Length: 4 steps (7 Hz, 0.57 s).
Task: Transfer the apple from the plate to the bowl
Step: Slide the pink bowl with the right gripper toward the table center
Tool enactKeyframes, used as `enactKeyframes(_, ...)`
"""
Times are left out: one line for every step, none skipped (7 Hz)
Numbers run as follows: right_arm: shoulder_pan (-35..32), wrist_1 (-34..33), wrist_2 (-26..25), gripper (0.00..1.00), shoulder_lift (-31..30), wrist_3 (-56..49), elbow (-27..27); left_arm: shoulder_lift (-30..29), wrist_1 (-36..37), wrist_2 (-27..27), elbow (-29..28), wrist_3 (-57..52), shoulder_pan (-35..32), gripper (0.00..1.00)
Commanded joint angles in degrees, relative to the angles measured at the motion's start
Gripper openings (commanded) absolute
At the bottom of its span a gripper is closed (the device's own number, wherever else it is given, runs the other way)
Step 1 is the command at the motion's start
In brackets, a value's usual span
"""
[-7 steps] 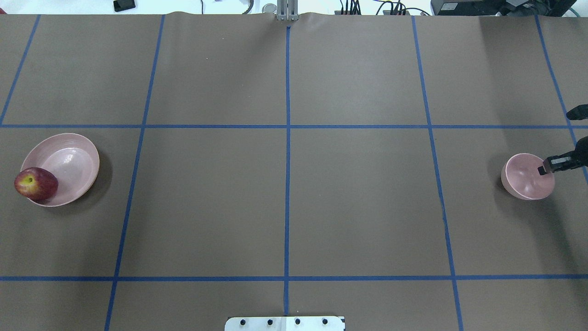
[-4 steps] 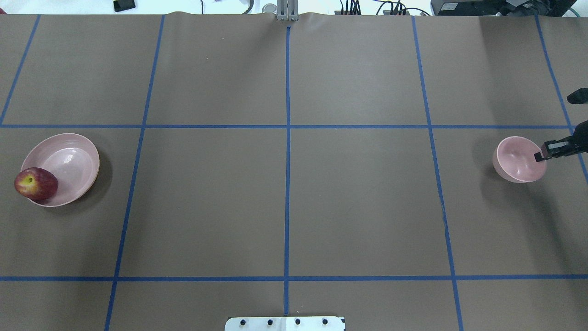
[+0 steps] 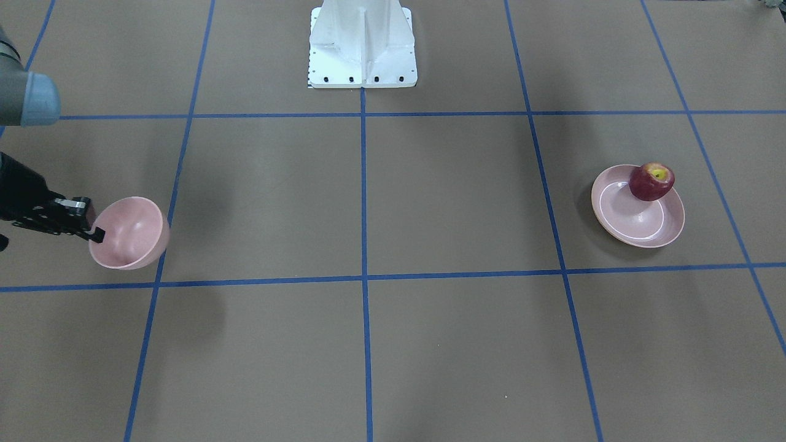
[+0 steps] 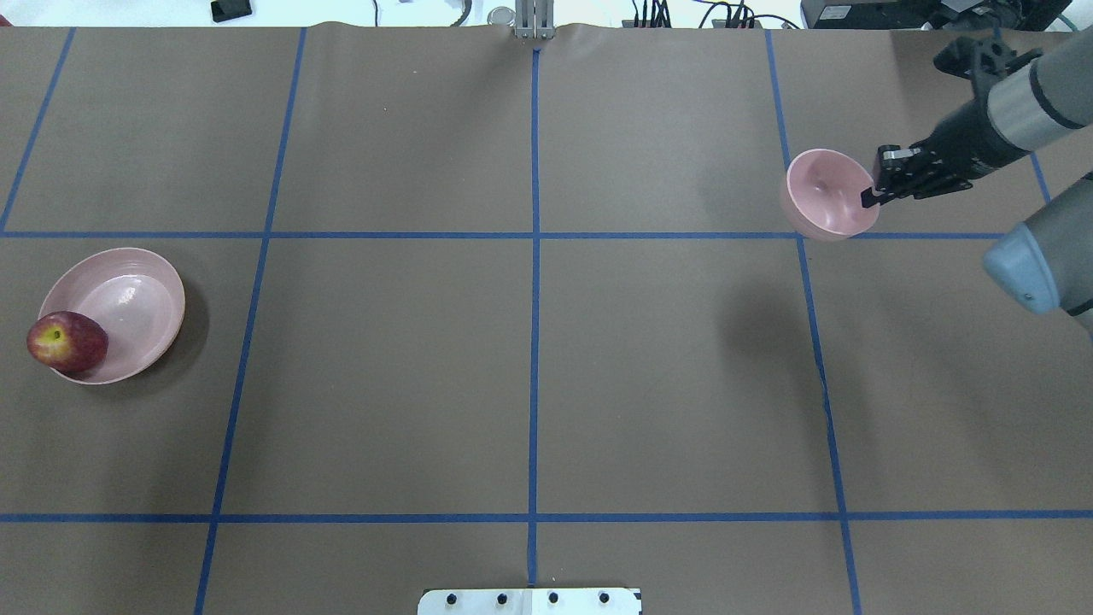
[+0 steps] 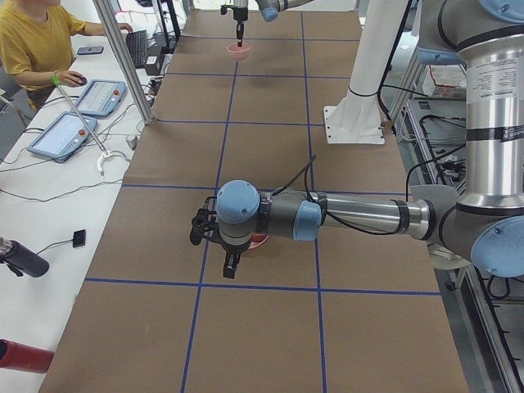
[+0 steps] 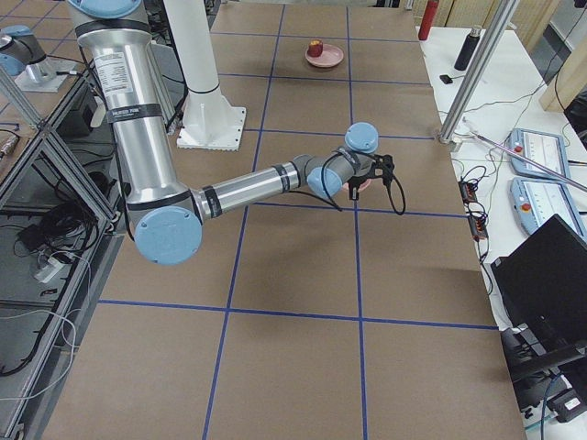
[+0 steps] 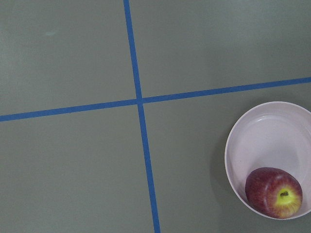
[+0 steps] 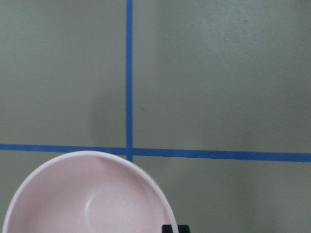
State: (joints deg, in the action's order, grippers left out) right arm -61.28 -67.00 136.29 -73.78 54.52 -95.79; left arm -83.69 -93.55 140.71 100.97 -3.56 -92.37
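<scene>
On the brown table (image 4: 384, 384) gridded with blue tape, the apple (image 4: 67, 341) rests against the inner side of the rim of the plate (image 4: 137, 290). Its long axis lies across the table and its yellow stem dimple faces up, tipped slightly outward. Farther off, the right gripper (image 4: 871, 198) pinches the rim of the bowl (image 4: 824, 192) and holds it clear of the table, probably to carry it toward the fruit; whether the left gripper (image 5: 231, 267) near the plate is wide or narrow cannot be told.

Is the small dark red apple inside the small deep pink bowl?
No, the small dark red apple lies on the wide shallow pink plate; the small deep pink bowl is empty.
</scene>
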Motion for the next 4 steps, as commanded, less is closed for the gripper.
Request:
enactKeyframes(8.06, -4.52, -6.52, 0.00, 7.65, 11.88, -2.28, 0.01, 0.04, 0.00, -0.07, 0.05, 0.00, 0.98)
enactKeyframes(14.11, -7.68, -13.09, 0.00, 11.60, 15.93, -2.20, -0.07, 0.04, 0.00, -0.07, 0.05, 0.26, 0.98)
enactKeyframes(18.60, -10.75, -17.85, 0.00, 14.94, 19.28, -2.12, 0.01, 0.04, 0.00, -0.16, 0.05, 0.35, 0.98)
enactKeyframes(23.00, -12.61, -21.47, 0.00, 17.50, 22.01, -1.51, -0.07, 0.04, 0.00, -0.07, 0.05, 0.35, 0.98)
